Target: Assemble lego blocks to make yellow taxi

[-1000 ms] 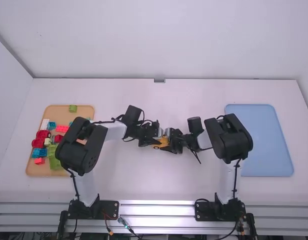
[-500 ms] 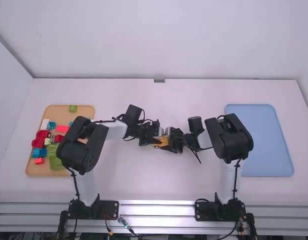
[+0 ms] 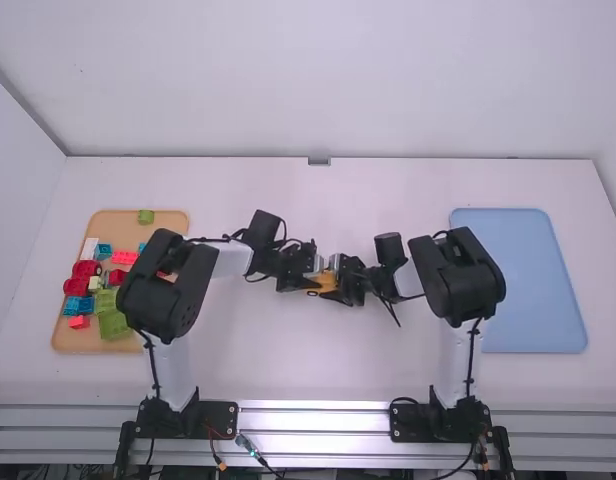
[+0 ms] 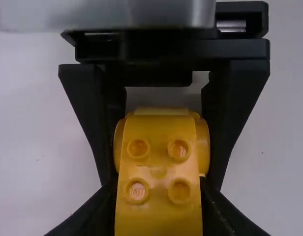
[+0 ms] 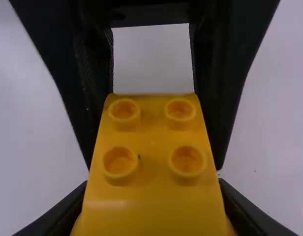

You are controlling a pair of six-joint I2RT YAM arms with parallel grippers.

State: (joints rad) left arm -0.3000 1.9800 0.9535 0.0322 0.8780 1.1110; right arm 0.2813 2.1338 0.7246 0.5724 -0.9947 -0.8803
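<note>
Yellow taxi blocks [image 4: 159, 169], presumably light, rigid and slick, are pinched over the middle worktop [image 3: 338, 370] by both pairs of closed jaws, and should be held by their sides, clear of the studs [image 5: 186, 160].

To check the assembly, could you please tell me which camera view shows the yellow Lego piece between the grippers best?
The left wrist view: the yellow Lego piece shows four studs plus rounded sides farther off. The right wrist view shows four studs close up; the high view, a small patch.
</note>
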